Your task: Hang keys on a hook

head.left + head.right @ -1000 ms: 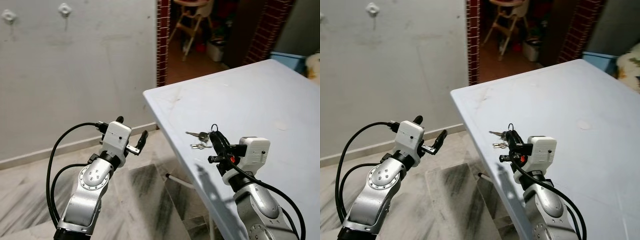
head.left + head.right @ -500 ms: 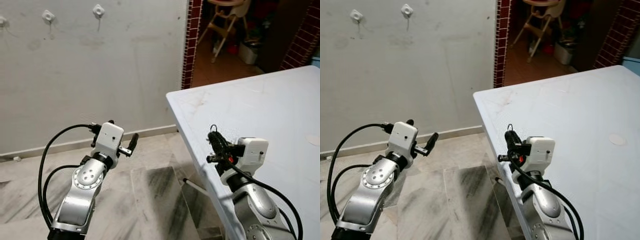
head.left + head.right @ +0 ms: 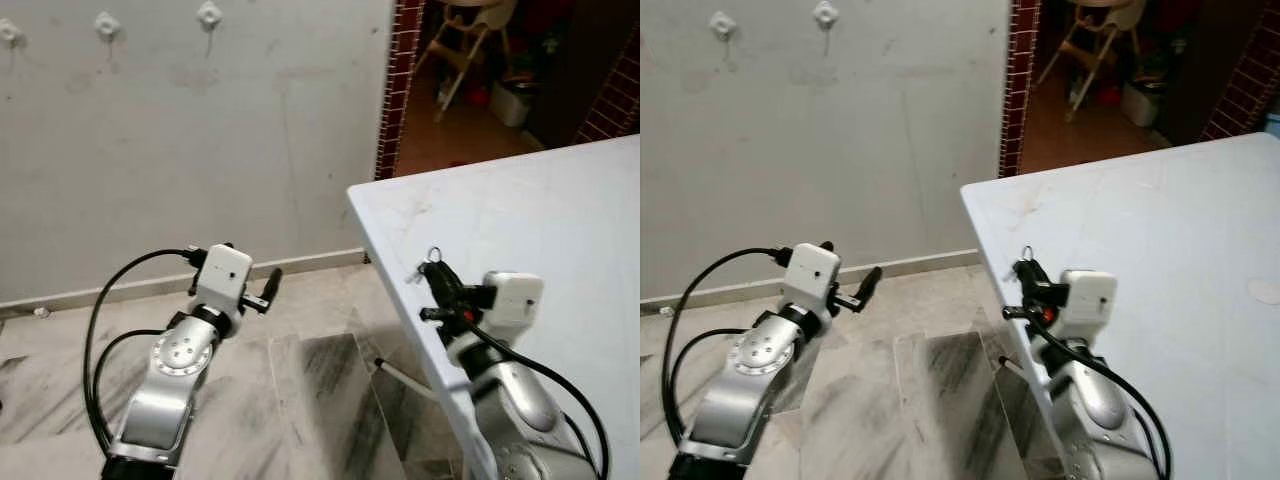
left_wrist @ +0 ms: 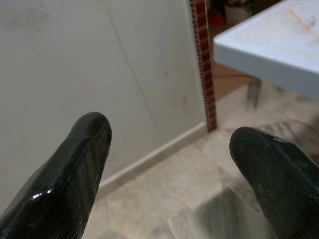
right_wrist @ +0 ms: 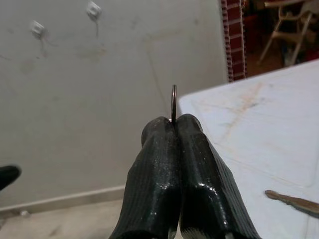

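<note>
My right gripper (image 3: pixel 436 272) is shut on the ring (image 5: pixel 173 101) of a bunch of keys (image 3: pixel 416 274), held just above the near corner of the white table (image 3: pixel 540 205). The thin metal ring sticks up between the closed fingers (image 5: pixel 164 164), and one key (image 5: pixel 294 201) hangs below them. Three small white hooks (image 3: pixel 209 14) are fixed high on the grey wall, well ahead and to the left; two hooks (image 5: pixel 93 8) also show in the right wrist view. My left gripper (image 3: pixel 255 275) is open and empty over the floor, its fingertips (image 4: pixel 89 149) wide apart.
A marble floor (image 3: pixel 300 390) lies between me and the wall, with a skirting board along its foot. A red brick door edge (image 3: pixel 400 80) opens onto a room with a high chair (image 3: pixel 470 40). The table's edge runs close by my right arm.
The camera has turned left toward the wall, bringing the hooks into view. The keys, held over the table a second ago, still hang there in my right gripper.
</note>
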Robot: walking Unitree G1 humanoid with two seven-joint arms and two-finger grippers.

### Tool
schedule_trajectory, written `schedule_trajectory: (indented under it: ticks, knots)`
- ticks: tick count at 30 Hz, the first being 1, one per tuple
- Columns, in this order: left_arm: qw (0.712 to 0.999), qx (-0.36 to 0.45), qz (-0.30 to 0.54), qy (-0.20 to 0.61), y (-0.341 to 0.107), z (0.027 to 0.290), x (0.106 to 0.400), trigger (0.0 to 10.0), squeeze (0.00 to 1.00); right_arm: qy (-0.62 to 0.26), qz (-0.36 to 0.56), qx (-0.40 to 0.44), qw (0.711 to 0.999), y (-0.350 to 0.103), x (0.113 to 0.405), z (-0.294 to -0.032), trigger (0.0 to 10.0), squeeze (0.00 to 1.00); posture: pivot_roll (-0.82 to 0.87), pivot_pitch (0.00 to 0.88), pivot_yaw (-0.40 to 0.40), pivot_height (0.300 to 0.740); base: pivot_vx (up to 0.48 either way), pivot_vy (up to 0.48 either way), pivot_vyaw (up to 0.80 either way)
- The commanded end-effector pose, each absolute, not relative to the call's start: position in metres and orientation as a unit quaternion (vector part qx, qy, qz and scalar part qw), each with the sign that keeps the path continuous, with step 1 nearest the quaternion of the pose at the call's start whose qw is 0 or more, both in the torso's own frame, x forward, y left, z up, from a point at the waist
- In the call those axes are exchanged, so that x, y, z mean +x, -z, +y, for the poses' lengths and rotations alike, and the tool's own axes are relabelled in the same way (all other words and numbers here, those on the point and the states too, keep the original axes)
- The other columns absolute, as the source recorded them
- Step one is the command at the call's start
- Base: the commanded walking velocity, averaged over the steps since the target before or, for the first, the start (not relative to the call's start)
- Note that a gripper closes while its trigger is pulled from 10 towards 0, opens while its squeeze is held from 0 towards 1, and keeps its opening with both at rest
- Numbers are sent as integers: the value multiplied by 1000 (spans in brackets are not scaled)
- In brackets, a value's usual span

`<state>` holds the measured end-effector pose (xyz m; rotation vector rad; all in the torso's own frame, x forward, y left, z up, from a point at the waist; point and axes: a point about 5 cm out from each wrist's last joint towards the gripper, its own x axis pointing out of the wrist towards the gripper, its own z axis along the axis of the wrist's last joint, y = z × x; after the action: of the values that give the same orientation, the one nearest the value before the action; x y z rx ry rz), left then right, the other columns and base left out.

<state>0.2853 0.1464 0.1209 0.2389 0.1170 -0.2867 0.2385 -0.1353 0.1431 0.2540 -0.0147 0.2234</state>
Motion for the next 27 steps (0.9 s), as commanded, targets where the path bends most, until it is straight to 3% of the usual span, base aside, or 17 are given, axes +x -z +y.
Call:
schedule_trajectory:
  ticks: [1,16,18,27]
  knots:
    - [980,116,54,150,-124,142,286,10000,0,-97,0,120,988,-141,238,-142,10000,0,86,0,26,740,0,480,0]
    - [982,103,58,145,-125,140,293,10000,0,-106,1,106,989,-142,241,-141,10000,0,84,0,20,740,0,480,0]
    - [982,117,46,140,-128,142,295,10000,0,-107,1,107,989,-142,242,-141,10000,0,93,0,18,740,0,0,0]
    - [985,42,47,158,-134,138,300,10000,0,-113,0,106,988,-142,245,-138,10000,0,99,0,15,740,0,0,0]
